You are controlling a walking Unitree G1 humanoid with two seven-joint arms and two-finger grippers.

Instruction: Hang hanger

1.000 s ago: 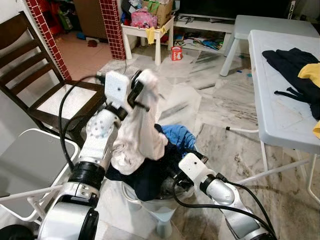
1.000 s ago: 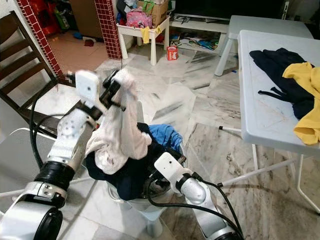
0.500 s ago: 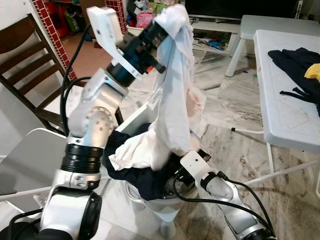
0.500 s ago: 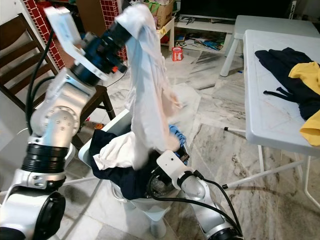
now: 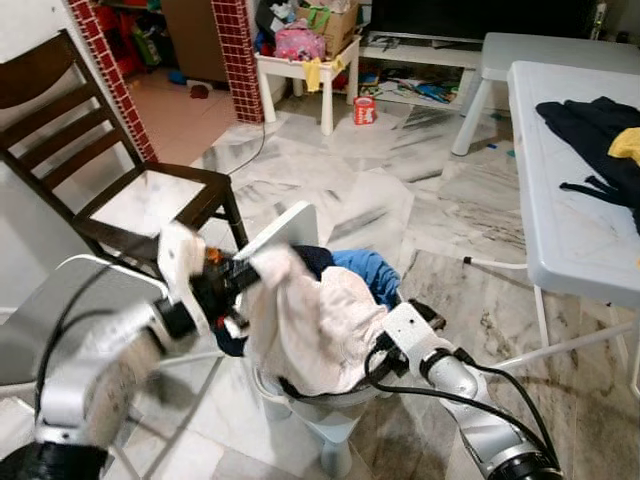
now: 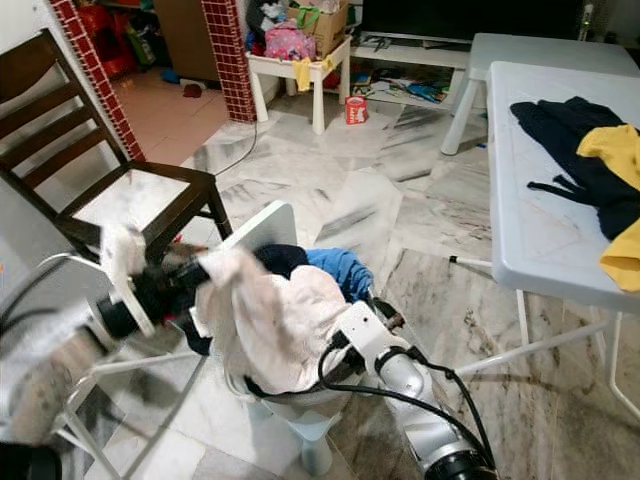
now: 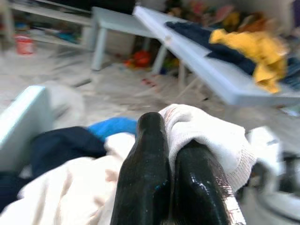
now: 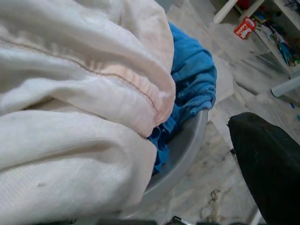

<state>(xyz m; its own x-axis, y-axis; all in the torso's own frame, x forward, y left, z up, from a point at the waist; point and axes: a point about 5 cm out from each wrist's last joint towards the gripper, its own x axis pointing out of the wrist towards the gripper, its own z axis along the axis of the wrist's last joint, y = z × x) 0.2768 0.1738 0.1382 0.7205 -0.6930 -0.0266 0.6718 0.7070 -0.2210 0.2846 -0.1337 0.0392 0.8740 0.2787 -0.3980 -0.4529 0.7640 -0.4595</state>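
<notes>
The task looks barely begun: no hanger can be made out, and nothing is hung. The left gripper [image 7: 164, 164], fingers pressed together, is clenched on a white garment [image 5: 320, 325] draped over the heap in the grey laundry basket [image 8: 180, 152], beside a blue cloth [image 5: 362, 270]. The right gripper [image 5: 385, 350] sits at the basket's rim under the cloth; whether it is clenched or released I cannot tell. The basket stands on a marble floor [image 5: 420, 200], between a dark wooden chair [image 5: 100, 170] and a white desk [image 5: 560, 190] carrying dark clothes [image 5: 590, 125] near its far edge.
</notes>
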